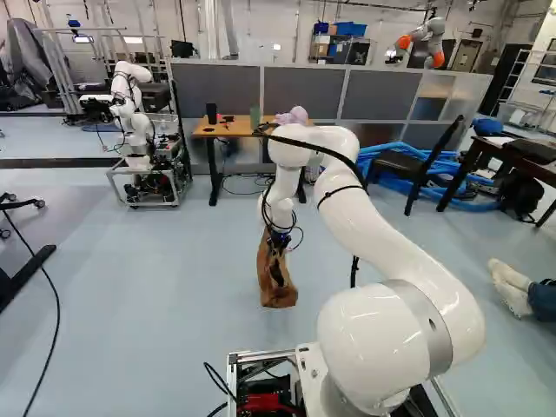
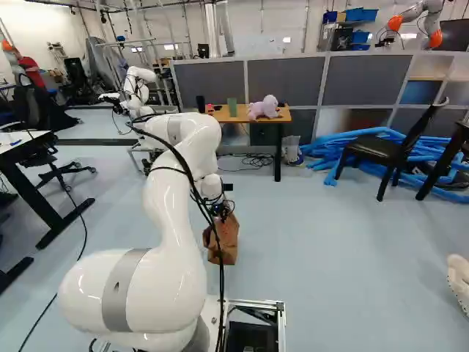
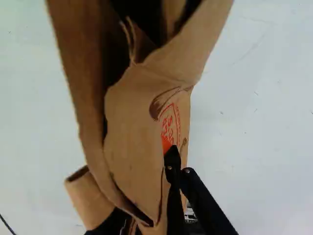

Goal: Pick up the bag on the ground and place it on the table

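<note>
In the left base view my gripper [image 1: 278, 247] points down into the top of the brown paper bag [image 1: 277, 287]. The bag [image 2: 226, 243] stands upright in the right base view, low over or on the floor; which, I cannot tell. From the wrist, the gripper [image 3: 167, 159] is shut on a side wall of the bag [image 3: 134, 122]; one black finger shows outside the paper, the other is mostly hidden by it. The bag's mouth gapes ahead of the fingers. Beyond the bag is the wooden table [image 2: 293, 115].
On the table are a purple plush toy [image 2: 264, 108], a green box [image 2: 232, 107] and a dark cylinder [image 2: 201, 104]. Blue hoses [image 2: 322, 150] and a black chair [image 2: 381, 149] stand right of it. Another robot [image 1: 130, 113] is at the left. A person's feet [image 1: 511, 287] show at the right.
</note>
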Robot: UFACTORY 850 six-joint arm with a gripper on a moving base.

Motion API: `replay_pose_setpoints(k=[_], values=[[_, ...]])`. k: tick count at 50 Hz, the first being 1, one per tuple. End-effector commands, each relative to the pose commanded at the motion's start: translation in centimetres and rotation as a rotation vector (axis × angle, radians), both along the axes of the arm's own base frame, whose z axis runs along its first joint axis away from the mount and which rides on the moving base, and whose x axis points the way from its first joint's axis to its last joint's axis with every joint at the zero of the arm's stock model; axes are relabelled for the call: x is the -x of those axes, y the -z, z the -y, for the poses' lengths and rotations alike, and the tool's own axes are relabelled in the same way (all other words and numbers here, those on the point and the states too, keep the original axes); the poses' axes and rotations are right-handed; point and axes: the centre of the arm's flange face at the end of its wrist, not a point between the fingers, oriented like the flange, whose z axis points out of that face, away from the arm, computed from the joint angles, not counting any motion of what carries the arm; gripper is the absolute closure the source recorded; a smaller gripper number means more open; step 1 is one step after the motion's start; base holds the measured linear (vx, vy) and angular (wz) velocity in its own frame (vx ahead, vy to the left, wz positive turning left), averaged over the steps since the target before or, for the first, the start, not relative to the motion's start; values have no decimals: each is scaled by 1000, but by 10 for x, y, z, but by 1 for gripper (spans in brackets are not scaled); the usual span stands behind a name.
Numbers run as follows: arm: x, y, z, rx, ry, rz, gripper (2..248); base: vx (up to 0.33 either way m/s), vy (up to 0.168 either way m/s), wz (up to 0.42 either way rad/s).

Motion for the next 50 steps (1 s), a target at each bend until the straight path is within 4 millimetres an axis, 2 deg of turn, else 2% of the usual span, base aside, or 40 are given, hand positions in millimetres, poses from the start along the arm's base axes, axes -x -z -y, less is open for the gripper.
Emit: replay_pose_setpoints(k=[50], values=[[1,-75,1,-6,2,58,229,0,0,0]])
